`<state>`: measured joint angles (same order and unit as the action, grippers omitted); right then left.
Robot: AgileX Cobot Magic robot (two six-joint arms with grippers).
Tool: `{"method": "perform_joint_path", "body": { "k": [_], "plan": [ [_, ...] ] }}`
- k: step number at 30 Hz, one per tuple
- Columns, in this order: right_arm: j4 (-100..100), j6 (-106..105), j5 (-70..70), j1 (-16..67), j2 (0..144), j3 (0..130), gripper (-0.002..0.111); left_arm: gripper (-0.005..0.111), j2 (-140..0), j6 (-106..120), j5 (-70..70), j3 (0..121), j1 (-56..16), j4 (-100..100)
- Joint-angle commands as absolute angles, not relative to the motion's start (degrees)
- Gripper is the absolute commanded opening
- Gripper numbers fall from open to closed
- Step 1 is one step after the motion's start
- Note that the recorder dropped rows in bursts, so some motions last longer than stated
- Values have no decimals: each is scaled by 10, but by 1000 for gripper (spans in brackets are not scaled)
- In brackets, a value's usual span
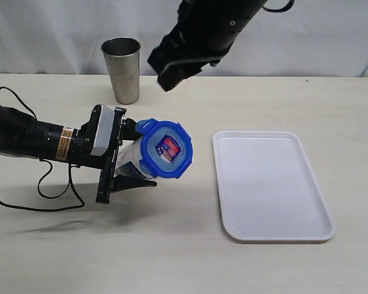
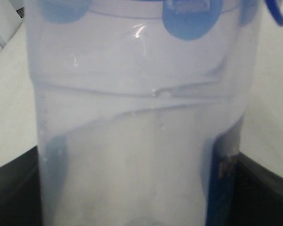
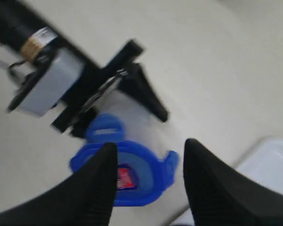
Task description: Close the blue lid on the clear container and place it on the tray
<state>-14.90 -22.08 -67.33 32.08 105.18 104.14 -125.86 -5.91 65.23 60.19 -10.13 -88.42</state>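
Nearest, the tray [image 1: 270, 184] is lying at about four o'clock on the table [image 1: 184, 263], well apart from the rest. Farther in, at nine o'clock, the left claw [image 1: 127, 153] is grasping the container [image 1: 132, 164] by its body, holding it tipped on its side with the mouth pointing toward the camera. Its wrist view is showing the clear wall filling the space between the two dark jaws. Sitting on the mouth is the lid [image 1: 166, 149], sticker outward. A tab [image 1: 146, 126] at its eleven o'clock is sticking out rather than lying flat — so the lid is likely seated but not fully snapped. Farthest back, the cup [image 1: 124, 70] is standing at eleven o'clock. Beside it, at twelve, the right claw [image 3: 151, 146] is hanging released, fingers spread with nothing between them, looking down on the lid.

Snapping the tabs seems to be the step in hand. Doing it well is going to mean laying one right finger flat on the raised tab and pressing toward the container wall while the left claw is bracing against the push — too loose a hold and the container is going to swivel.
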Motion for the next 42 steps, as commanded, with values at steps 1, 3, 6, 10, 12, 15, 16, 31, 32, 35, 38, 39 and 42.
{"method": "perform_joint_path", "body": {
  "k": [1,3,6,10,12,15,16,31,32,35,38,39,42],
  "plan": [
    [-210,-561,-700,356,1047,1046,44,0,-1252,-60,666,602,-106,-880],
    [-107,-600,-700,406,1048,1046,44,0,-1252,-60,666,602,-106,-883],
    [3,-600,-693,446,1063,1046,43,0,-1252,-60,665,602,-106,-891],
    [43,-645,-700,472,1092,1046,43,0,-1252,-60,665,602,-106,-892],
    [50,-648,-700,475,1105,1046,43,0,-1252,-60,665,602,-106,-893],
    [60,-653,-700,475,1122,1045,43,0,-1252,-60,666,602,-106,-895],
    [71,-653,-700,475,1126,1045,43,0,-1252,-60,666,602,-106,-895],
    [83,-658,-700,475,1151,1043,36,0,-1252,-60,671,602,-106,-893],
    [83,-658,-700,475,1152,1043,34,0,-1252,-60,676,602,-106,-893],
    [82,-658,-700,475,1153,1043,30,0,-1252,-60,695,602,-106,-893],
    [77,-651,-700,475,1153,1043,30,0,-1252,-60,700,602,-106,-893],
    [72,-651,-700,475,1155,1043,30,0,-1252,-60,700,602,-106,-893],
    [53,-651,-700,475,1162,1043,30,0,-1252,-61,700,602,-106,-897]
  ]
}}
